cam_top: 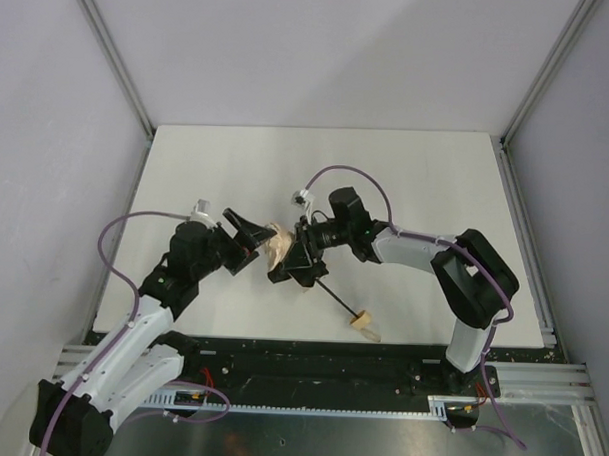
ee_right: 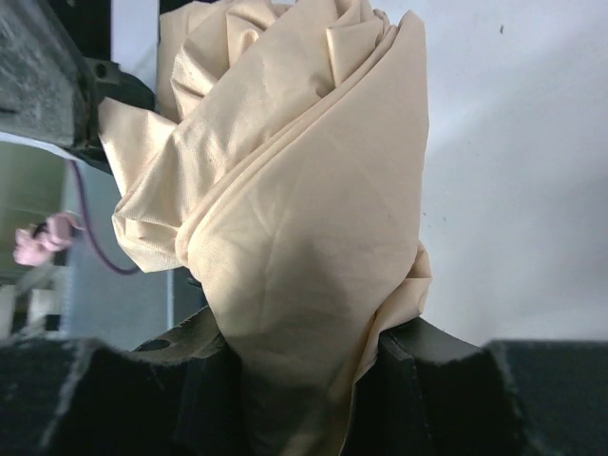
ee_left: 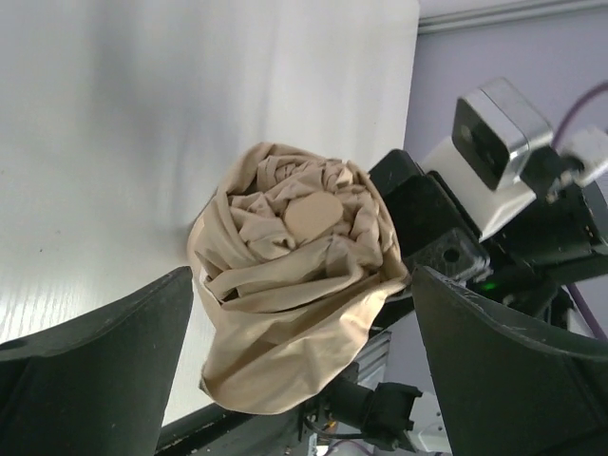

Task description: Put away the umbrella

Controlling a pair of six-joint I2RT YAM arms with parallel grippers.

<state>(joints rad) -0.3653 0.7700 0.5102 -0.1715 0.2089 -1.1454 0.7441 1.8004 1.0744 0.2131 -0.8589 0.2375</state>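
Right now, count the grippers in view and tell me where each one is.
2. The left gripper stands open around the umbrella at its bunched end; the right gripper is shut on its fabric from the other side. None seems hidden.

The left arm [cam_top: 141,322] goes from its base at the near left up and to the right, toward the middle. The left gripper [cam_top: 252,241] has its jaws wide apart and grips nothing. The right arm [cam_top: 424,254] bends at the elbow and stretches to the left. The right gripper [cam_top: 295,260] has its fingers [ee_right: 427,380] pinched on the cloth of the umbrella [ee_right: 304,237].
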